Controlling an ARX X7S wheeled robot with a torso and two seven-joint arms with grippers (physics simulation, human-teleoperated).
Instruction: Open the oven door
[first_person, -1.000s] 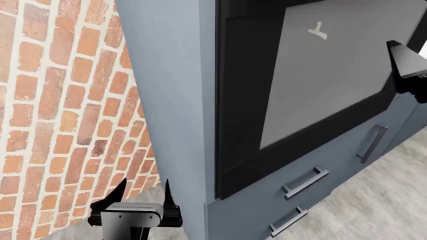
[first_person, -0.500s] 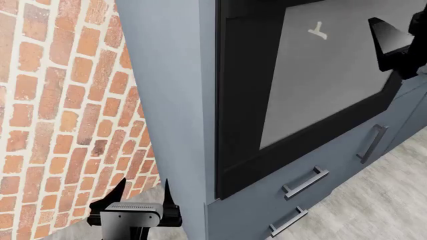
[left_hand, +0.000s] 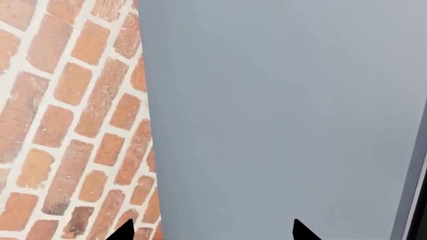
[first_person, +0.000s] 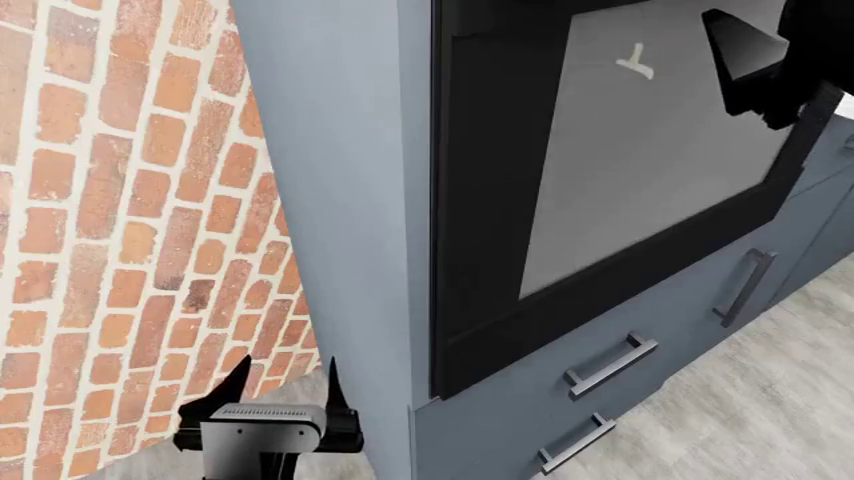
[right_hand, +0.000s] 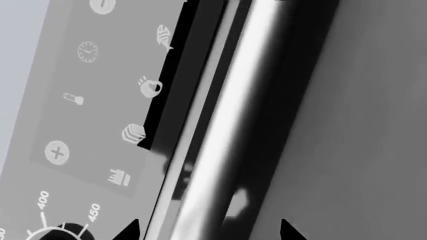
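A: Starting at the red brick wall (first_person: 120, 200), what do you see?

B: My left gripper (first_person: 283, 383) hangs low beside it, its black fingers spread with nothing between them. It sits just in front of the blue-grey cabinet side panel (first_person: 334, 180).

A: And past that panel?

B: The large black built-in oven (first_person: 461, 20) is set into the cabinet. Its door, a glossy black frame around a big grey glass window (first_person: 641, 160), looks shut against it. Below the door are blue-grey drawer fronts with dark bar handles (first_person: 610, 364).

A: Your right gripper?

B: The right gripper (first_person: 747, 70) is up at the door's upper far edge. From the wrist, its fingertips (right_hand: 127, 231) stand apart on either side of the polished metal bar handle (right_hand: 233, 115), beside the grey control panel with white icons (right_hand: 87, 100). I cannot tell whether they touch the bar.
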